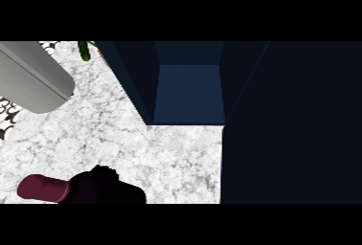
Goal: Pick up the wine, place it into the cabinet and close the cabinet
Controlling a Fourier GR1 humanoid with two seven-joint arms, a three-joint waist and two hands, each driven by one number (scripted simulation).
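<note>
The wine bottle (44, 187), dark maroon at the neck, lies tilted at the lower left over the white marble counter (106, 129). My right hand (106, 189), a black shape at the lower edge, covers the bottle's right end and appears curled round it; the bottle's near-black body shows beside the hand. The dark blue cabinet (189, 93) stands open ahead, its inside showing as a lighter blue recess. Its door (290, 124) is the broad dark panel filling the right side. A grey object stands on the counter at the upper left; my left arm is out of sight.
A green leaf (84, 50) pokes in at the top left beside the cabinet's side wall. A black-and-white patterned surface (7, 119) runs along the left edge of the counter.
</note>
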